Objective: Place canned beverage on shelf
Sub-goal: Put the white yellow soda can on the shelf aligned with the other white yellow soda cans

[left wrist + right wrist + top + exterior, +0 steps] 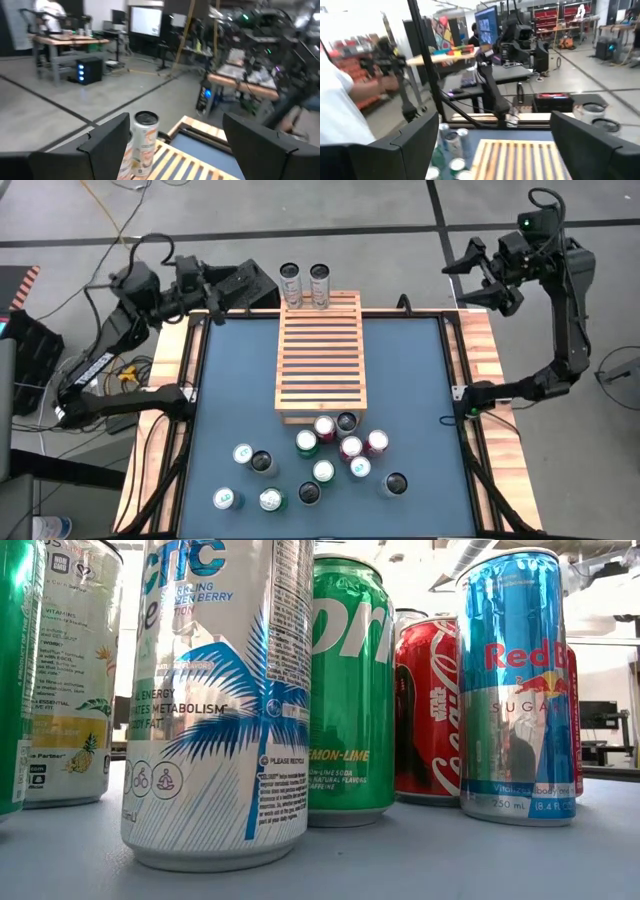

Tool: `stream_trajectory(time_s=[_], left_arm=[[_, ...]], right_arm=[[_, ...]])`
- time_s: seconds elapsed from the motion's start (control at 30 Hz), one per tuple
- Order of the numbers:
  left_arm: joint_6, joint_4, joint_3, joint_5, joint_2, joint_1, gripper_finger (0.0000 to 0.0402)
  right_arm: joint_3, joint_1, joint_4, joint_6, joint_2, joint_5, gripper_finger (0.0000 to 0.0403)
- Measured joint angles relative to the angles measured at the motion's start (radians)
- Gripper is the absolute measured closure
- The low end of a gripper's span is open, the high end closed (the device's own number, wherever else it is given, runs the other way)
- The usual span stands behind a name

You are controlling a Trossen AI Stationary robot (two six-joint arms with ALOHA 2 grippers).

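The shelf (320, 355), a light wooden slatted rack, lies in the middle of the blue table top. Two tall cans (290, 285) (319, 284) stand upright at its far end. Several more cans (340, 450) stand on their bases in a cluster on the table's near part; the low view shows them close up, among them a green can (350, 690) and a blue one (515, 690). My left gripper (265, 290) hovers open and level at the far left corner, just left of the two cans; both show beyond its fingers. My right gripper (462, 280) hangs open over the far right corner.
A black frame (480, 350) borders the blue table top. Bare blue top (410, 370) lies on either side of the shelf. Beyond the table are desks, screens and a person's white sleeve (340, 115) in the right wrist view.
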Motion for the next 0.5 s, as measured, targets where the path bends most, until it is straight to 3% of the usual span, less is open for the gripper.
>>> stream_trajectory(time_s=[0.17, 0.3, 0.4, 0.5], left_arm=[[-0.056, 0.054, -0.076, -0.041, -0.038, -0.001, 0.0097], [-0.072, 0.086, -0.096, -0.076, -0.031, 0.000, 0.0097], [-0.067, 0.112, -0.096, -0.081, -0.012, 0.000, 0.0097], [-0.063, 0.131, -0.096, -0.099, 0.012, -0.001, 0.0097]], right_arm=[[0.001, 0.008, -0.108, -0.057, -0.072, -0.031, 0.0035], [0.001, 0.024, -0.107, -0.047, -0.140, -0.033, 0.0035], [0.002, -0.024, -0.095, 0.009, -0.183, -0.026, 0.0035], [0.003, -0.129, -0.071, 0.122, -0.220, 0.106, 0.0035]])
